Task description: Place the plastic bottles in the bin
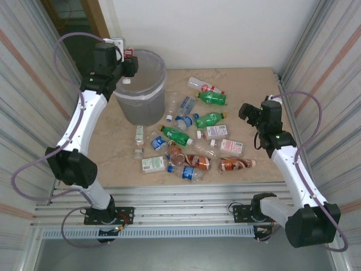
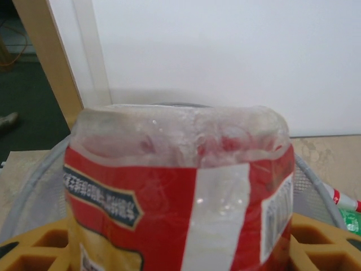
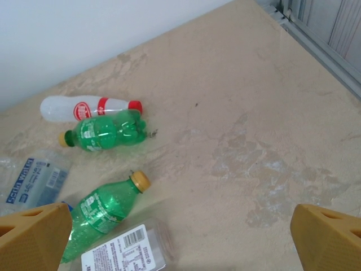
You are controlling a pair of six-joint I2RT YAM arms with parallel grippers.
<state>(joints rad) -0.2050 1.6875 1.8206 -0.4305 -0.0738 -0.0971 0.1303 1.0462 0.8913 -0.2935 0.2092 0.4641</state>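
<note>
The bin (image 1: pixel 141 104) stands at the far left of the counter (image 1: pixel 254 84). The left claw (image 1: pixel 127 65) sits above the bin's left rim, with a bottle (image 2: pixel 180 197) clamped between its fingers over the bin mouth. The other bottles (image 1: pixel 176 135) lie spread on the counter, right of and in front of the bin. The right claw (image 1: pixel 246 111) hangs over the counter's right side, spread wide.

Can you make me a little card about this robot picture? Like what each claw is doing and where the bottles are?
left gripper: shut on a red-label bottle, up at the bin's rim
right gripper: open, empty, above the table
bin: grey, bag-lined, far left of the table
other bottles: lying scattered on the table beside the bin; green, clear and brownish
job: not done, many bottles not yet in the bin
</note>
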